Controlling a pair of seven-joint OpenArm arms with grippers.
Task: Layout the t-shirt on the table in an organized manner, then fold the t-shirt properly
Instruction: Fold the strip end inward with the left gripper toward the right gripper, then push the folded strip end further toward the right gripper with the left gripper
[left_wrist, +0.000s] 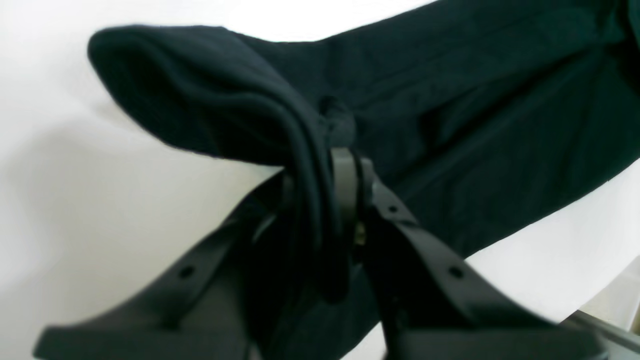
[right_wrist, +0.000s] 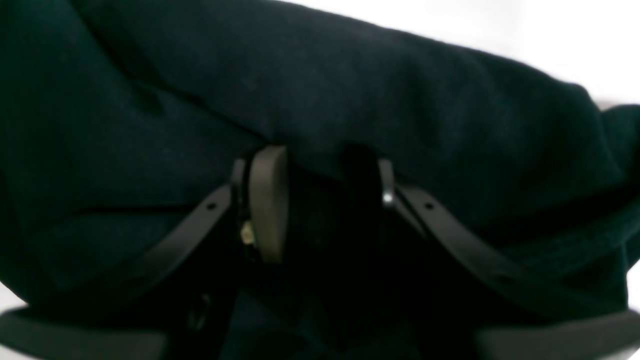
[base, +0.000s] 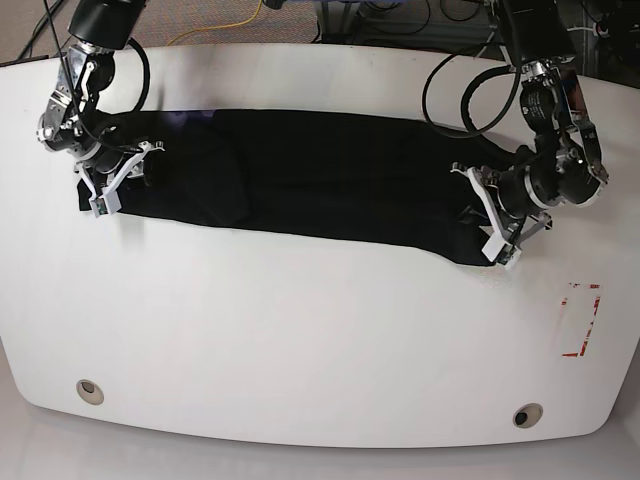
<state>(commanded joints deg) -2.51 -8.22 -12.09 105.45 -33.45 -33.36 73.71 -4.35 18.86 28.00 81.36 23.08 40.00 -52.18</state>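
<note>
Between both grippers, t-shirt (base: 310, 175) stretched

The scene is lit brightly and evenly from above. In the base view the table (base: 300, 330) is rendered as a glossy white, with a soft sheen near its front edge and only faint shadows under the arms; focus there is sharp. In both wrist views the white surface is bright, while the t-shirt (left_wrist: 475, 115) is underexposed, its folds barely separated. The close fingers (right_wrist: 267, 200) are seen soft and out of focus, and slight motion blur is noted at the cloth edges
</note>
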